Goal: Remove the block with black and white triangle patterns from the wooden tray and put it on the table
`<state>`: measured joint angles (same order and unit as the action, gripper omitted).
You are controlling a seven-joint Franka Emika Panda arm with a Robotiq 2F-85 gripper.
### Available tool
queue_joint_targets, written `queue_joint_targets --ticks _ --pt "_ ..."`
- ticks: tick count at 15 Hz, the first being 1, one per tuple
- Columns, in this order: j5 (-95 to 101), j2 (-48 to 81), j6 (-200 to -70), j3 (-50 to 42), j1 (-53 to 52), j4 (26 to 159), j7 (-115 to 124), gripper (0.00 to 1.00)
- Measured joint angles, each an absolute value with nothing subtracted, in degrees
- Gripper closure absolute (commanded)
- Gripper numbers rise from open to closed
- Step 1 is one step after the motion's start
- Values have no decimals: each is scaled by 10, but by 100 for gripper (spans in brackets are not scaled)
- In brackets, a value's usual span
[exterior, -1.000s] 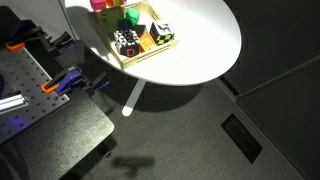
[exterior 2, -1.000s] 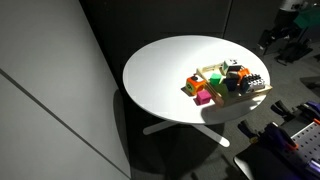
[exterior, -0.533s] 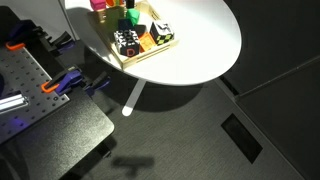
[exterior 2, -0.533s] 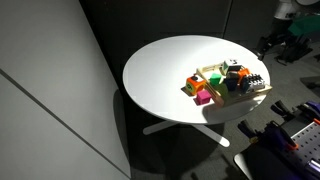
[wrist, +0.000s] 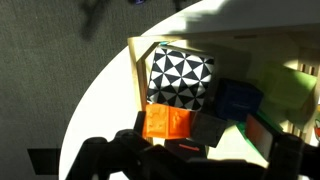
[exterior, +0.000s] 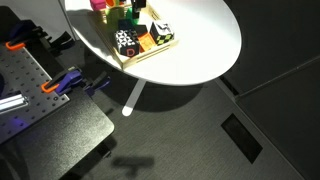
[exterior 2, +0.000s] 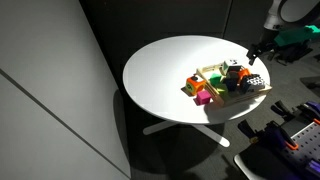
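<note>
Wooden tray [wrist: 135, 62] on my bench [wrist: 105, 100], blocks inside.
Triangle-patterned block [wrist: 180, 76] in its corner, orange block [wrist: 168, 122] alongside; whether the claw [exterior 2: 259, 49] grips, I can't tell.

The block [wrist: 181, 75] — in a corner of the wooden tray [wrist: 135, 70].

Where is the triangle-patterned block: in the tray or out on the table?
In the tray: the block sits inside the corner of the wooden tray, beside an orange block.

Table [exterior 2: 165, 72] bears wooden tray [exterior: 150, 56], seemingly magenta block [exterior 2: 203, 96] too.
</note>
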<state>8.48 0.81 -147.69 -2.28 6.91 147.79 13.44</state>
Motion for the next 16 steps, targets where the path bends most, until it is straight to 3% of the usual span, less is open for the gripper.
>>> queue_joint_targets --ticks 16 --pt "140 151 -1517 -81 15 1431 211 0"
